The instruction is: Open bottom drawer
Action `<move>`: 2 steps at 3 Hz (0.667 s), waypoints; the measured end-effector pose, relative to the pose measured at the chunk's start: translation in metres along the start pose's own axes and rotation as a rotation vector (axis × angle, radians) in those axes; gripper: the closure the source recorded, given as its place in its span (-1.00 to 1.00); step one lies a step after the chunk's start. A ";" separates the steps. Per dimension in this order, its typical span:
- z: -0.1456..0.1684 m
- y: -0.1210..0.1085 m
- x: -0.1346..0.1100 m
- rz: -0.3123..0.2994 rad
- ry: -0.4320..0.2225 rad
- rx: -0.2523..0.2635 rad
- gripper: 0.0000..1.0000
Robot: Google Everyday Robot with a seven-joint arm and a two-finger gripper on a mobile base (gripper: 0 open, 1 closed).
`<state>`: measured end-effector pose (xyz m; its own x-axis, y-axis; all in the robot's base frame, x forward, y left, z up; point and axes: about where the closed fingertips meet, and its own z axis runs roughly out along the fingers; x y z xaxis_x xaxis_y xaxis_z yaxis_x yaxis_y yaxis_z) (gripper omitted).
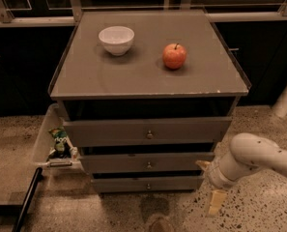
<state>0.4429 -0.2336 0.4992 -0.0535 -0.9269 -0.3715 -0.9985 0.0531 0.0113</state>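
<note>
Down at the base of the cabinet sits the bottom drawer, below the front edge of the tabletop. It has a slim, flat grey front panel, the narrowest-looking of the three, with a small round metal knob at its centre. A dark strip of shadow runs along its top edge. Its lower edge sits close to the speckled floor.

Above it comes the middle drawer, then the taller top drawer, each with its own knob in line.

Just off the bottom drawer's right end is the end effector, under the tabletop's front right corner. Its two yellowish fingers are spread wide, with nothing between them. One points down at the floor, and the other reaches up beside the middle drawer's right end. I cannot tell whether that one touches. The white arm runs in from the right.

The floor in front of the drawer fronts is bare. Below the tabletop's left edge, a clear bin holding a green snack bag sits tight against the cabinet. On top, a white bowl stands toward the back left corner, and a red apple sits right of centre, well apart from it.
</note>
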 end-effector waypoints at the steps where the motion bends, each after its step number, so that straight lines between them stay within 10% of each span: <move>1: 0.058 -0.004 0.017 -0.042 -0.001 0.006 -1.00; 2: 0.101 -0.011 0.031 -0.090 -0.046 0.036 -1.00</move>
<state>0.4527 -0.2249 0.3937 0.0376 -0.9104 -0.4121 -0.9982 -0.0153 -0.0574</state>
